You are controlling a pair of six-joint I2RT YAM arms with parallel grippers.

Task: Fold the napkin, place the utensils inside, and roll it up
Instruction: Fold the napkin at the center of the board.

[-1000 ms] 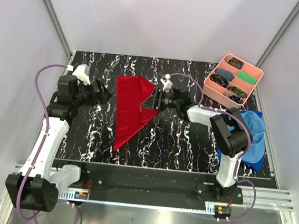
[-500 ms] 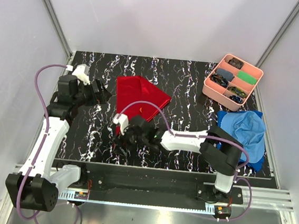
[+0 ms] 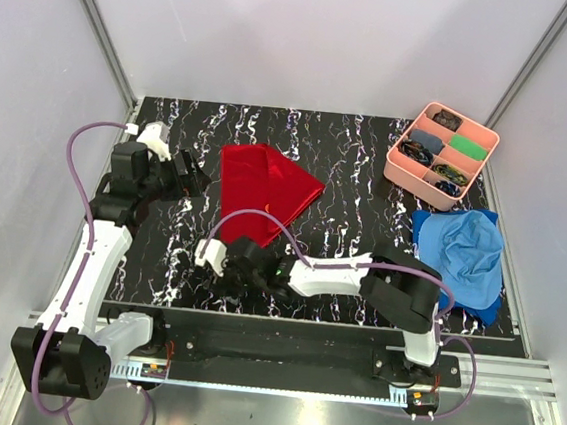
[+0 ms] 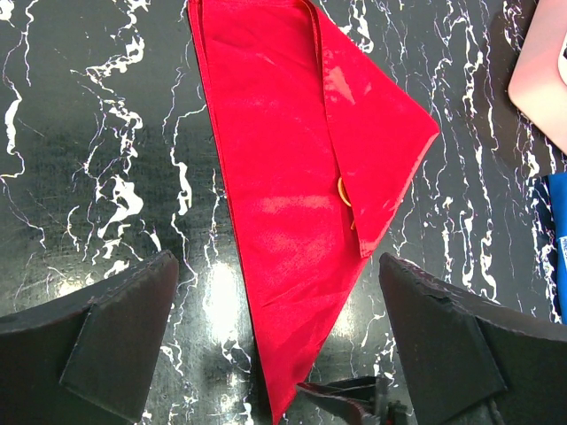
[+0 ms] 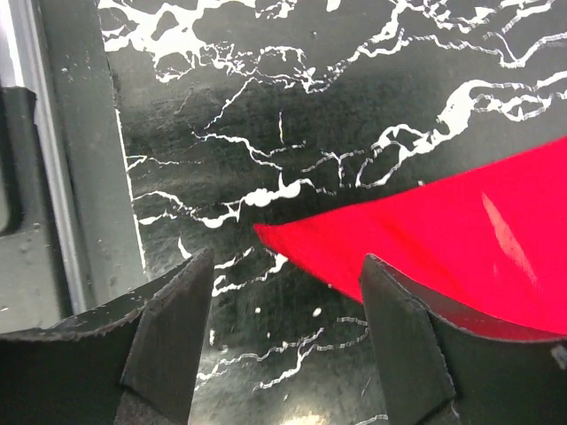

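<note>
Right gripper [image 5: 283, 261] hangs low over the table [image 3: 360, 150] by its near edge, its 2 fingers [image 5: 173, 328] spread apart and holding nothing. The pointed near tip of the napkin [image 5: 443, 257] lies flat on the marble just ahead of the gap. Over at the napkin's left side, the left gripper [image 4: 276, 261] hovers with its jaws fully spread, also empty.

From above, the napkin [image 3: 260, 190] sits left of centre, folded into a long wedge with a flap laid over its right half. A small orange speck [image 4: 343, 190] shows at the flap's edge. It is probably 1 of the utensils tucked inside, though too little shows to be sure. The pink tray [image 3: 399, 163] and blue cloth [image 3: 465, 255] lie well apart on the right.

Folding and loading look done, so rolling seems to be the step in hand. The next move calls for the right fingers to settle around that tip, pinch only the cloth, and turn it toward the wide end without spilling what is inside.
</note>
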